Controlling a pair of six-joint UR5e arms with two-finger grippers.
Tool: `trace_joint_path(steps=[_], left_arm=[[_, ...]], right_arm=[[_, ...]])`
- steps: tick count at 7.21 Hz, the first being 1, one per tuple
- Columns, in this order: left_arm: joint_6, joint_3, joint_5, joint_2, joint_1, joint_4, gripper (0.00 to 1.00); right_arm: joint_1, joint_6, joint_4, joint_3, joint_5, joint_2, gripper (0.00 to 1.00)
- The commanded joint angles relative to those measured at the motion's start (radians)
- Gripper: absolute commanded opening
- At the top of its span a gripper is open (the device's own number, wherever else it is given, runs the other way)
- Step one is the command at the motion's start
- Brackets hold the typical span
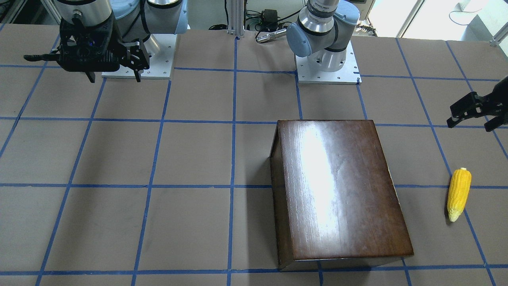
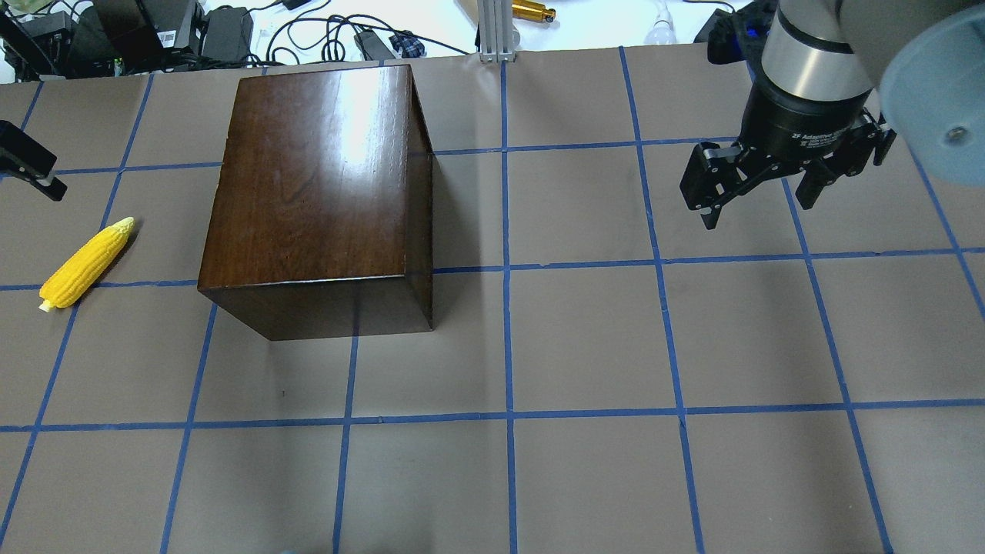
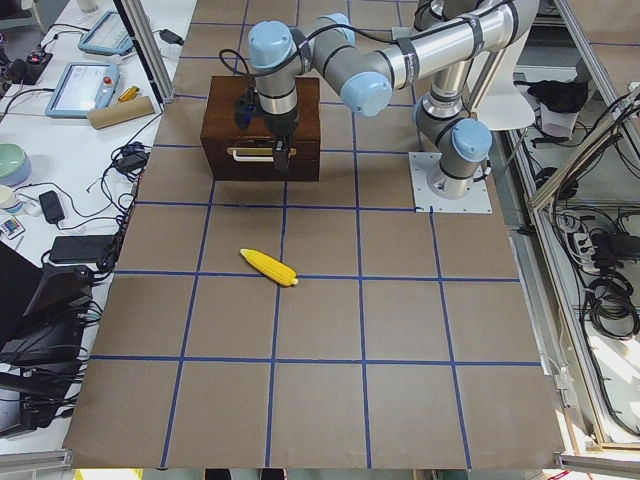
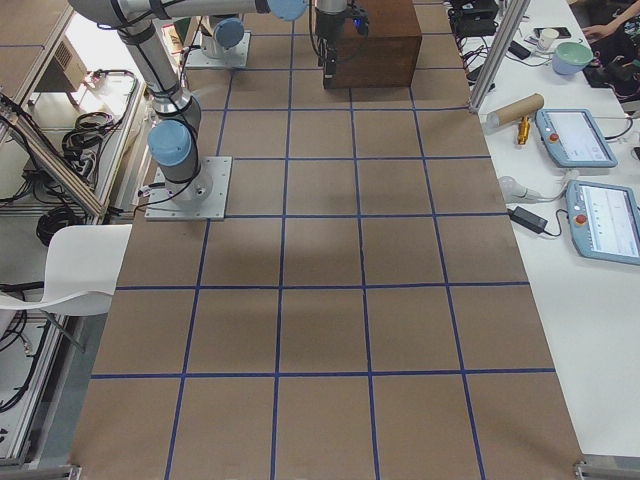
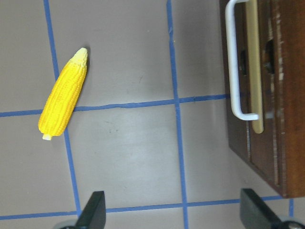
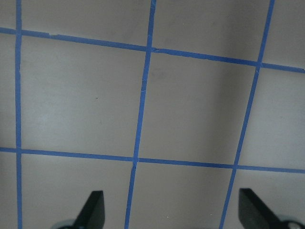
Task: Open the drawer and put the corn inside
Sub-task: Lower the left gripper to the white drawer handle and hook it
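The glossy dark-brown box [image 2: 315, 177] stands on the table, also in the front view [image 1: 337, 190]. Its drawer [image 5: 267, 95] is closed, and the left wrist view shows its front panel with a pale metal pull [image 5: 234, 62]. The yellow corn [image 2: 86, 261] lies on the table to the box's left, apart from it; it also shows in the front view [image 1: 459, 193] and the left wrist view [image 5: 63, 95]. My left gripper [image 1: 470, 125] is open and empty, above the table beside the drawer front and the corn. My right gripper [image 2: 758, 211] is open and empty, far right of the box.
The table is brown paper with a blue tape grid. The arm bases [image 1: 327, 59] stand at the robot's edge. Cables and power bricks [image 2: 223, 31] lie beyond the far edge. Tablets and a cardboard tube [image 4: 515, 108] sit on a side bench.
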Motion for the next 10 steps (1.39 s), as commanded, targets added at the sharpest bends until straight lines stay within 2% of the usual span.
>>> trace_joint_path(steps=[1,5,7,10], left_arm=[[0.0,-0.011,-0.004,-0.108,0.004,0.072,1.0],[-0.054,-0.037,-0.024,-0.234,-0.005,0.196,1.0],[-0.1,-0.042,-0.224,-0.238,-0.005,0.183,1.0],[-0.091,-0.059,-0.353,-0.238,-0.017,0.168,1.0]], right_arm=[[0.0,0.0,0.0,0.0,-0.001,0.001,1.0],[0.0,0.0,0.0,0.0,-0.001,0.0,1.0],[0.0,0.0,0.0,0.0,-0.001,0.0,1.0],[0.0,0.0,0.0,0.0,0.001,0.001,1.0]])
